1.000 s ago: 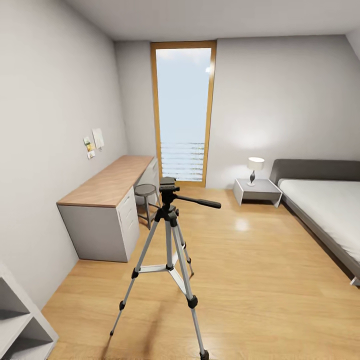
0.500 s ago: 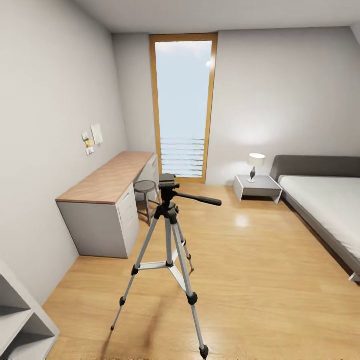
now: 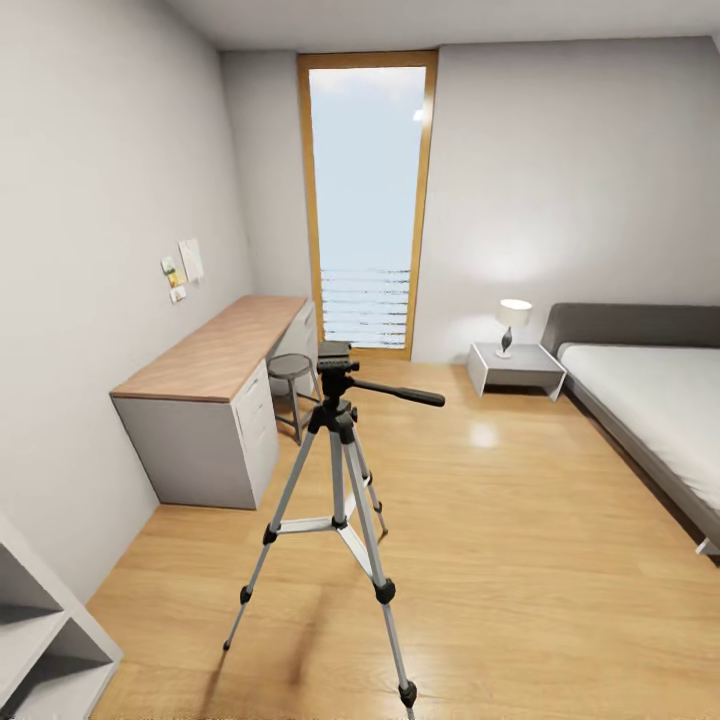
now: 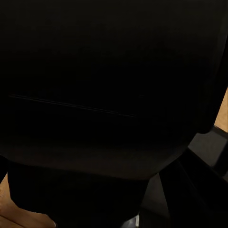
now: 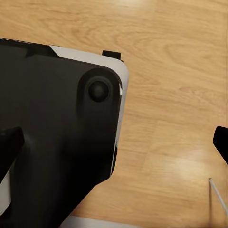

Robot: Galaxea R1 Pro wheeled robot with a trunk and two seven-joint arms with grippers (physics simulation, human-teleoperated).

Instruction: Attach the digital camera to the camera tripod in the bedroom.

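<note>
- Silver-legged camera tripod [image 3: 338, 470] stands on its 3 feet on the wood floor [image 3: 520, 560], close in front.
- Beyond it, desk [image 3: 215, 360] left, bed [image 3: 655, 400] right, window [image 3: 367, 200] farthest.
- Either claw's state: cannot tell.

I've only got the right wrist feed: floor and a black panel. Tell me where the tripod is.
Observer: In the head view the tripod stands upright on the wood floor straight ahead, legs spread.
Operator: Report its head.
Observer: The head is bare, with nothing mounted on it. The pan handle sticks out toward the bed.
Operator: Give me what's on its left.
Observer: A desk runs along the left wall, with a stool beside it, behind the tripod.
</note>
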